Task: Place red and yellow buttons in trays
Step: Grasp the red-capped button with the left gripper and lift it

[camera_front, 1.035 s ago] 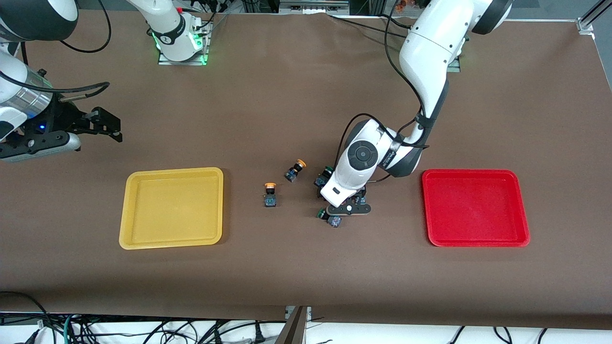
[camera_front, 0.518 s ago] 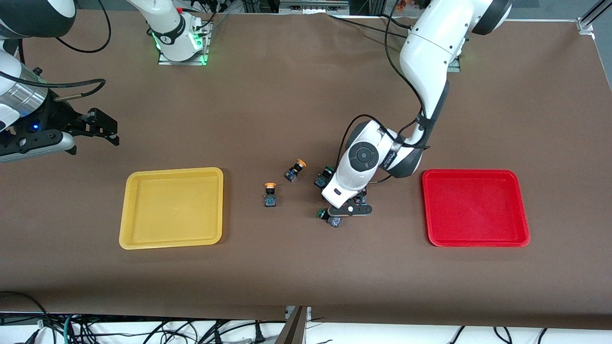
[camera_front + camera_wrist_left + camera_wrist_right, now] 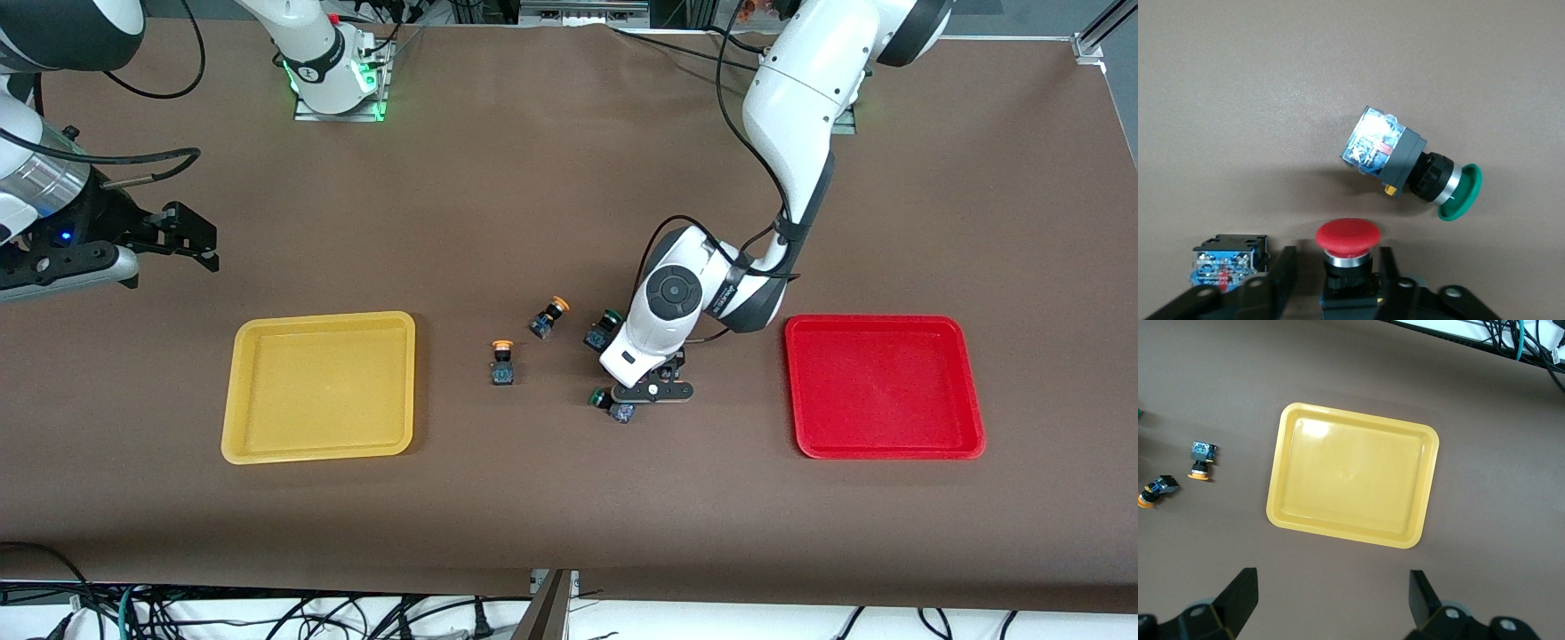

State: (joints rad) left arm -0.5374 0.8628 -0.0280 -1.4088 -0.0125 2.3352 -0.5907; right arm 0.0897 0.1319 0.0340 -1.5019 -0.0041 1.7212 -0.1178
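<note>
The brown table [image 3: 533,498] carries everything, and the two trays sit on it well apart: the yellow tray [image 3: 318,387] toward the right arm's end, the red tray [image 3: 885,387] toward the left arm's end, both with nothing in them. The left arm reaches down from its base at the table's edge by the robots to the middle of the tabletop, between the trays, nearer the red one. Its left gripper [image 3: 1331,283] is down at the table with a finger [image 3: 1281,277] on each side of a red button [image 3: 1347,250] that lies on its side; the fingers sit close against its dark body, and the pictures do not show whether they are pressing it. Just beside one finger stands another switch body [image 3: 1228,260] showing some red. A green button [image 3: 613,404] lies on its side close to the gripper, and a second green button [image 3: 605,327] lies by the arm's wrist. The right arm waits up over the table edge at its own end, the right gripper [image 3: 1331,597] spread wide and holding nothing, above the table near the yellow tray. Two yellow buttons lie between the yellow tray and the left gripper: one yellow button [image 3: 502,363] nearer the tray, the other yellow button [image 3: 548,316] farther from the front camera.
</note>
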